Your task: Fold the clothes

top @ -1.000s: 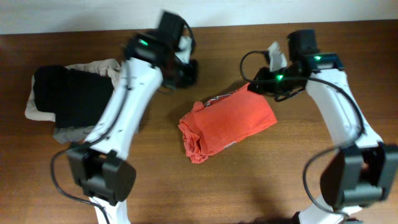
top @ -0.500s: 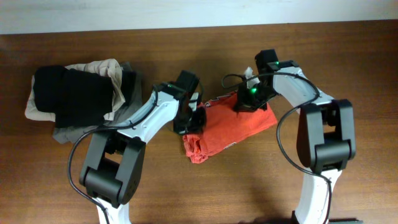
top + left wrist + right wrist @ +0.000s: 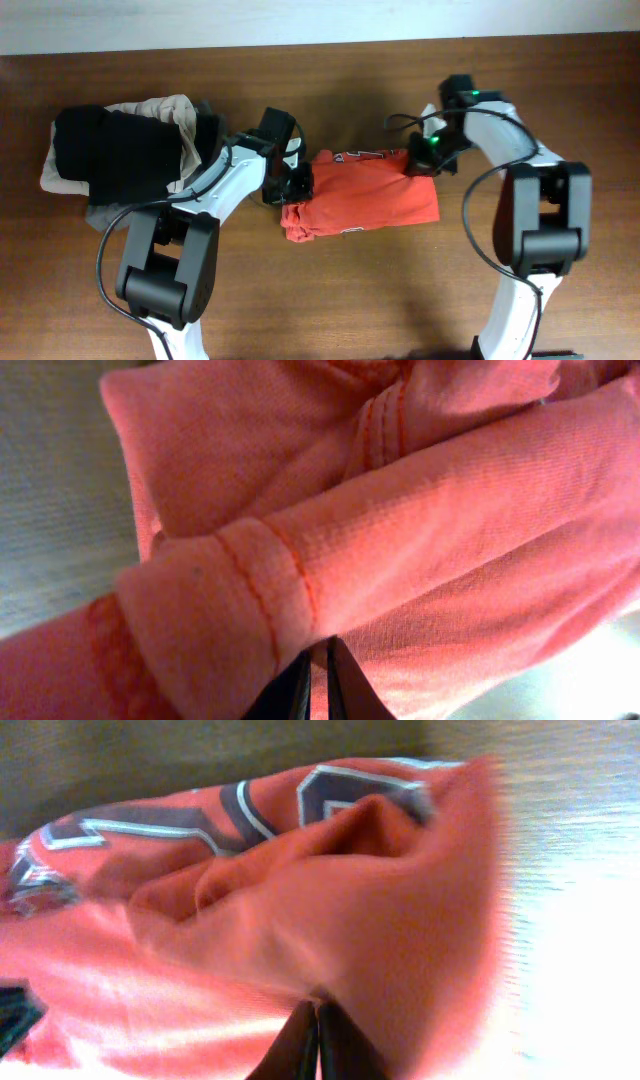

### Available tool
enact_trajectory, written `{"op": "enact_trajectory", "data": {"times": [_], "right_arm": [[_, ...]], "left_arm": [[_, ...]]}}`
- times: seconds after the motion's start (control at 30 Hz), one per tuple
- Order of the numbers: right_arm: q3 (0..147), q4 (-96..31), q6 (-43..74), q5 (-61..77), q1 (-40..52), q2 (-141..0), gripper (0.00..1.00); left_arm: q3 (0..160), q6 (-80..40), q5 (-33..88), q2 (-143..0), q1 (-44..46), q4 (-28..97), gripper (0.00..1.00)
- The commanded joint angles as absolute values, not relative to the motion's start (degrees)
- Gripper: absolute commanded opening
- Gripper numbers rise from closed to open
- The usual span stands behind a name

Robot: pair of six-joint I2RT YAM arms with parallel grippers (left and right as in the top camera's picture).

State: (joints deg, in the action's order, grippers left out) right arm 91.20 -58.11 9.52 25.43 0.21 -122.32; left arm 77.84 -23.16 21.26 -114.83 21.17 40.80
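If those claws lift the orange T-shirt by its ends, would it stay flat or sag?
Probably sag: the T-shirt is soft knit, bunched in folds where the left gripper and right gripper pinch it. Likely light, and hardly slippery, given its textured weave.

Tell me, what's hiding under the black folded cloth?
A beige garment and a grey garment peek out beneath the black folded cloth. The black cloth covers their middles, so anything else under there is hidden.

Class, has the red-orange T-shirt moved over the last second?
Yes. The red-orange T-shirt has swung from slanted to parallel with the table's far edge.
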Motion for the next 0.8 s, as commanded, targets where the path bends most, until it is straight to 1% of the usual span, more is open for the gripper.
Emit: {"op": "enact_trajectory", "data": {"times": [0.0,0.03,0.07,0.1,0.13,0.17,0.23,0.3,0.43,0.5,0.63,0.77], "right_arm": [[92.9,-60.5,5.7,30.8,-3.9,-117.6,0.14],[93.0,-61.3,5.7,30.9,-4.8,-117.3,0.21],[93.0,-62.1,5.7,30.9,-5.5,-117.3,0.33],[92.9,-63.4,5.0,30.9,-6.9,-117.4,0.50],[92.8,-63.7,4.2,30.9,-7.5,-117.5,0.61],[92.6,-63.9,2.9,30.9,-8.1,-117.7,0.68],[91.9,-63.7,1.4,30.9,-8.6,-117.8,0.75],[90.7,-62.8,0.2,30.9,-8.6,-117.8,0.80],[87.1,-59.1,0.2,30.9,-8.6,-117.9,0.84],[84.4,-56.2,-0.6,31.9,-8.6,-118.0,0.84],[79.1,-51.0,-3.2,39.8,-8.6,-118.4,0.84],[75.1,-47.4,-5.3,44.4,-8.5,-118.4,0.79]], "left_arm": [[76.9,-18.1,14.0,-114.8,20.2,39.4,0.09],[76.9,-18.1,14.0,-114.8,20.2,39.1,0.09],[76.9,-18.1,14.1,-114.8,20.2,38.9,0.10],[76.9,-18.1,14.1,-114.8,20.2,38.6,0.12],[76.9,-18.1,14.1,-114.8,20.2,38.5,0.13],[76.9,-18.1,14.1,-114.8,20.2,38.3,0.13],[76.9,-18.1,14.1,-114.8,20.2,38.3,0.13],[76.9,-18.1,14.1,-114.8,20.2,38.2,0.13],[76.9,-18.1,14.1,-114.8,20.2,38.0,0.13],[76.9,-18.1,14.1,-114.8,20.3,38.1,0.14],[76.9,-18.1,14.1,-114.8,20.2,38.1,0.13],[76.9,-18.1,14.1,-114.8,20.2,38.1,0.14]]}}
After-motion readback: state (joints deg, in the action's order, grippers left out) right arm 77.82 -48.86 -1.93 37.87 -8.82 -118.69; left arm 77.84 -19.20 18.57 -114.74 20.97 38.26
